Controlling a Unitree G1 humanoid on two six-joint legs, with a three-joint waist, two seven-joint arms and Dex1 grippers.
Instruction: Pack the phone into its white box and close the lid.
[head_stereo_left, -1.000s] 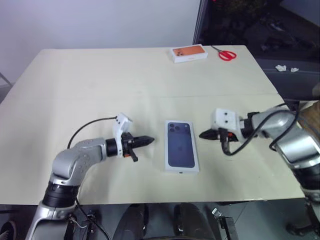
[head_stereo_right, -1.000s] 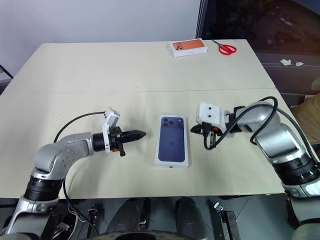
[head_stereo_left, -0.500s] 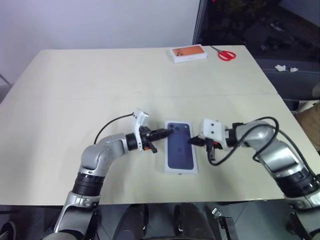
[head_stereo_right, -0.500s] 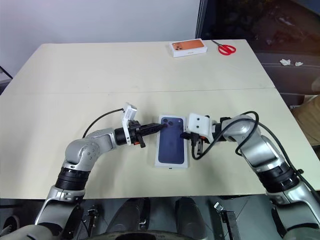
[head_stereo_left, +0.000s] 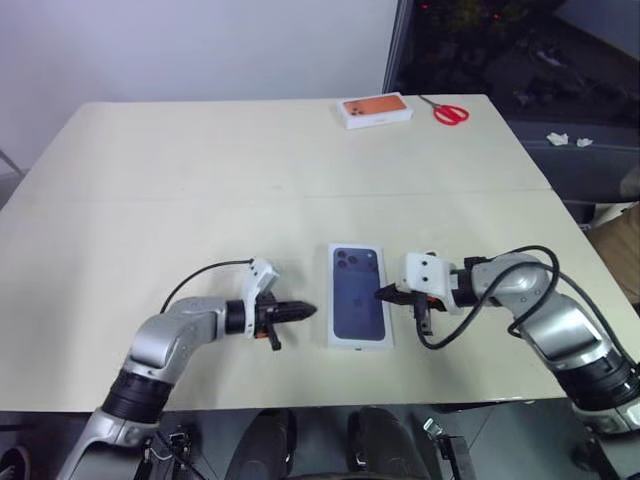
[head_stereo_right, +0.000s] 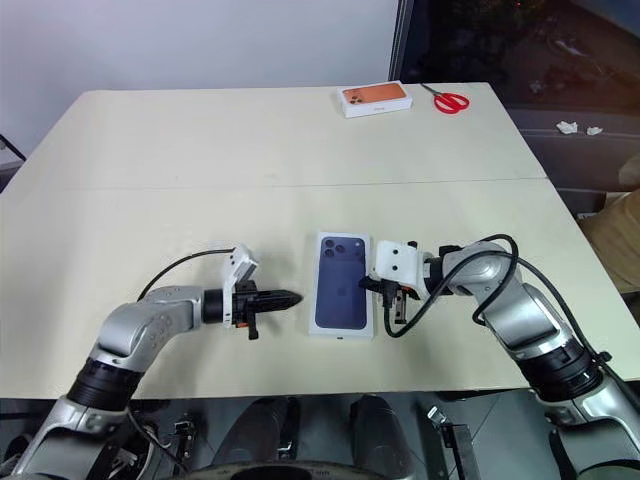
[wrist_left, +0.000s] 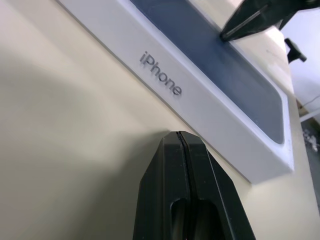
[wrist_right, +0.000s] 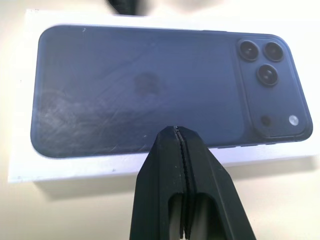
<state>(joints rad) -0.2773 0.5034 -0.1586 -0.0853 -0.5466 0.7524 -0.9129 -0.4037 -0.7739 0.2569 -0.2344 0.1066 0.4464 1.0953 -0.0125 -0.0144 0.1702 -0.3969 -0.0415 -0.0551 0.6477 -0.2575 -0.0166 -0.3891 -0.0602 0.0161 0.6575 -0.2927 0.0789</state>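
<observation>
Though the lid (head_stereo_left: 359, 295) lies printed face up on the white box near the front edge of the surface (head_stereo_left: 200, 180), I cannot tell from where I stand whether it is pushed fully home or whether the phone is inside. Both arms flank it. On the box's left, the left gripper (head_stereo_left: 303, 312) points at its long side, near but apart, jaws pressed together on nothing. Opposite it, the right gripper (head_stereo_left: 383, 293) has its tip at the lid's right edge, jaws likewise pressed together and empty; touching or just short of it, I cannot say. Far back sit an orange-topped box (head_stereo_left: 377, 109) and red scissors (head_stereo_left: 450, 111), well apart from the work.

To my eye the box is light, stiff cardboard with a smooth, slick finish, so it would likely skid under a one-sided push. Bracing it from both long sides, or pressing down along the lid's edges rather than its middle, looks the safer hold.
</observation>
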